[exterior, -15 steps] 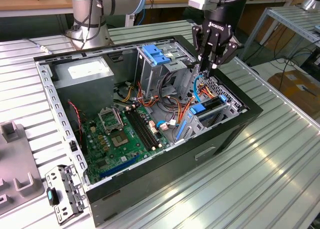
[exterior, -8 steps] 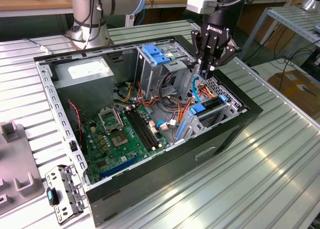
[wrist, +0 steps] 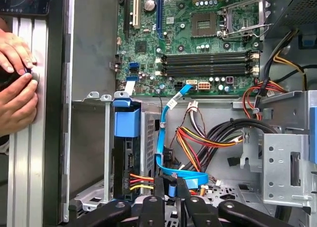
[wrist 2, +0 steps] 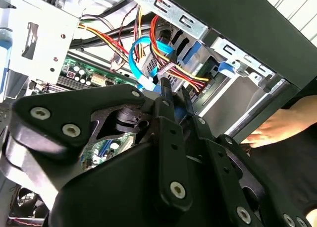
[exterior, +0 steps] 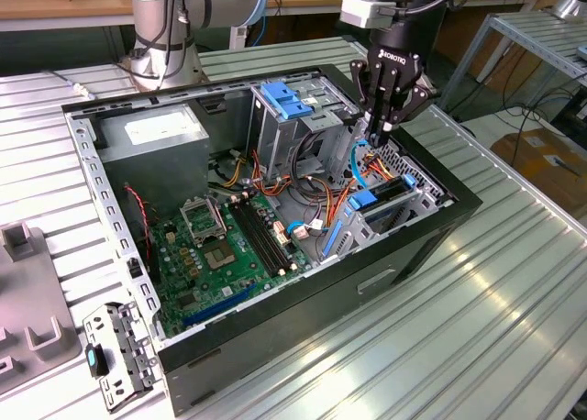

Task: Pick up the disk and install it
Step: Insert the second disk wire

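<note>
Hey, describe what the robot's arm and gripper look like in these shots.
The arm is silver-grey metal with rounded joints, blue trim rings and black cables running along it. The gripper is matte black with white lettering on its body; in both wrist views its jointed finger links carry round silver screw heads.

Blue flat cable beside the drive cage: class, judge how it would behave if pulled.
The blue flat cable is likely floppy: it bends in a loose loop. Probably light, being a thin ribbon. It may snag, as it runs beside the red-and-yellow wires.
</note>
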`<state>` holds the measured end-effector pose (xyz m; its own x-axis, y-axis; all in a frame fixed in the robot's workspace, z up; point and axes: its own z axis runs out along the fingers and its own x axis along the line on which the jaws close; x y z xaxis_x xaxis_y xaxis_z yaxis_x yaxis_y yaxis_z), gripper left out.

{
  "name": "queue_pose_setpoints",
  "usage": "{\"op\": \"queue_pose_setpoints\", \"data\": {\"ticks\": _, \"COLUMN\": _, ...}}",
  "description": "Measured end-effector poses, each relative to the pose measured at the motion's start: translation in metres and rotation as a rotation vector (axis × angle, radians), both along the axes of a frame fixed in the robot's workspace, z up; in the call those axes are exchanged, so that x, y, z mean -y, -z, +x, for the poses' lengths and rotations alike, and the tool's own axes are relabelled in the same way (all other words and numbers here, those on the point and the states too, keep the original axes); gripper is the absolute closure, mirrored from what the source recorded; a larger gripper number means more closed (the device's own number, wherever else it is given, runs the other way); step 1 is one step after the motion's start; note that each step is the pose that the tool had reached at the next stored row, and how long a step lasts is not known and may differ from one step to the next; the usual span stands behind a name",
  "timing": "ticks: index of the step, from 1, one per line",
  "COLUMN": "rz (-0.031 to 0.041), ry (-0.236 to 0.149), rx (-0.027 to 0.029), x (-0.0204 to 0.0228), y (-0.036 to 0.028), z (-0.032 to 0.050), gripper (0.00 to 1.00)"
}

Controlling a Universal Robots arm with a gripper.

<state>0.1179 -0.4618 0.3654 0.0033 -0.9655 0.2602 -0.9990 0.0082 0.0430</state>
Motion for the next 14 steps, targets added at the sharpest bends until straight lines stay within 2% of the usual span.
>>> {"op": "queue_pose_setpoints", "data": {"ticks": 1, "rz": -0.0024, "ry": 0.000, "rx": 0.0000, "x": 0.0000, "y": 0.0001, "z": 0.0000, "gripper": 0.77}}
{"op": "queue_pose_setpoints", "data": {"ticks": 2, "rz": -0.0107, "ry": 0.000, "rx": 0.0000, "x": 0.0000, "y": 0.0010, "z": 0.0000, "gripper": 0.71}}
{"op": "queue_pose_setpoints", "data": {"ticks": 3, "rz": -0.0180, "ry": 0.000, "rx": 0.0000, "x": 0.0000, "y": 0.0015, "z": 0.0000, "gripper": 0.71}}
{"op": "queue_pose_setpoints", "data": {"ticks": 4, "rz": -0.0270, "ry": 0.000, "rx": 0.0000, "x": 0.0000, "y": 0.0021, "z": 0.0000, "gripper": 0.71}}
{"op": "queue_pose_setpoints", "data": {"ticks": 5, "rz": -0.0420, "ry": 0.000, "rx": 0.0000, "x": 0.0000, "y": 0.0028, "z": 0.0000, "gripper": 0.71}}
{"op": "queue_pose_setpoints", "data": {"ticks": 6, "rz": -0.0504, "ry": 0.000, "rx": 0.0000, "x": 0.0000, "y": 0.0033, "z": 0.0000, "gripper": 0.71}}
{"op": "queue_pose_setpoints", "data": {"ticks": 7, "rz": -0.0607, "ry": 0.000, "rx": 0.0000, "x": 0.0001, "y": 0.0043, "z": 0.0000, "gripper": 0.73}}
{"op": "queue_pose_setpoints", "data": {"ticks": 8, "rz": -0.0681, "ry": -0.001, "rx": 0.0001, "x": 0.0021, "y": 0.0056, "z": 0.0000, "gripper": 0.84}}
{"op": "queue_pose_setpoints", "data": {"ticks": 9, "rz": -0.0395, "ry": -0.012, "rx": 0.0004, "x": 0.0098, "y": 0.0073, "z": -0.0016, "gripper": 0.84}}
{"op": "queue_pose_setpoints", "data": {"ticks": 10, "rz": -0.0347, "ry": -0.025, "rx": 0.0007, "x": 0.0135, "y": 0.0098, "z": -0.0035, "gripper": 0.84}}
{"op": "queue_pose_setpoints", "data": {"ticks": 14, "rz": -0.0349, "ry": -0.029, "rx": 0.0008, "x": 0.0136, "y": 0.0099, "z": -0.0035, "gripper": 0.84}}
